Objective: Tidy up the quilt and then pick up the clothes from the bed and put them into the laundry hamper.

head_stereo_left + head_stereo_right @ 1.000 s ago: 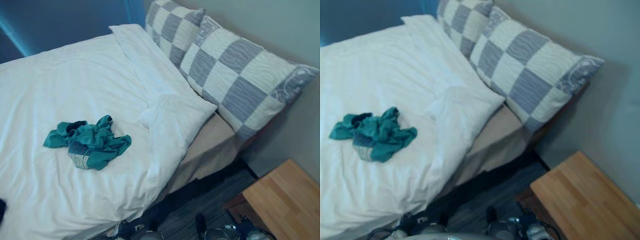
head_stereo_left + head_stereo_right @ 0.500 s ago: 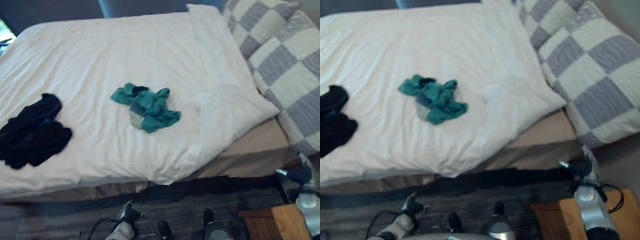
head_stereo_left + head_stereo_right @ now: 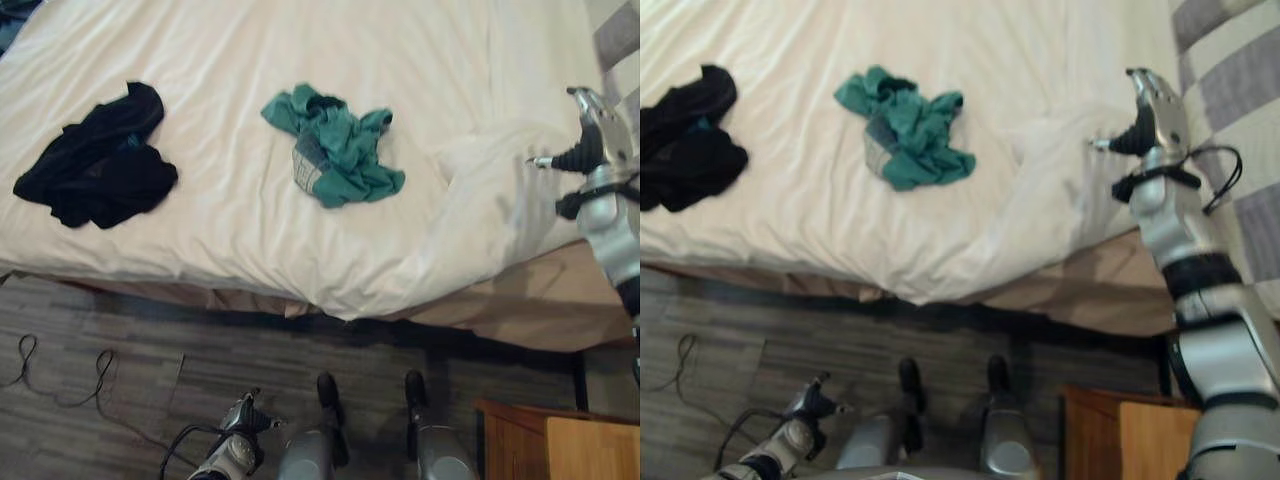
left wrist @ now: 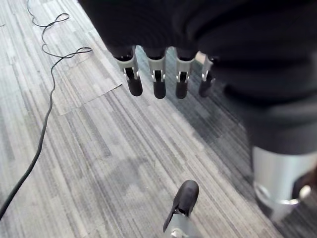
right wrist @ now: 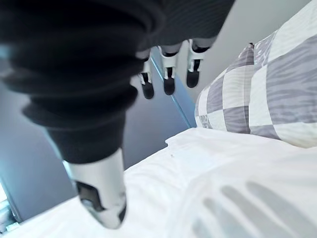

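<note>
White quilt [image 3: 250, 200], rumpled: crumpled teal garment [image 3: 338, 156] near its middle, black garment [image 3: 95, 160] well apart to my left. My right hand [image 3: 1155, 110] above its turned-back corner, fingers straight, empty. My left hand [image 4: 158, 74] low beside the bed over grey striped floor [image 4: 99, 148], fingers relaxed.

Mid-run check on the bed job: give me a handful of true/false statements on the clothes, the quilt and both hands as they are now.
1. The teal garment lies bunched on the white quilt. True.
2. The right hand is shut on the teal garment. False: it hangs open above the quilt's folded-back corner, holding nothing.
3. The black garment lies on the quilt, apart from the teal one, nearer the robot's left. True.
4. The left hand grips the black garment. False: it is open, low over the floor, holding nothing.
5. Both garments are already off the bed. False: both lie on the quilt.
</note>
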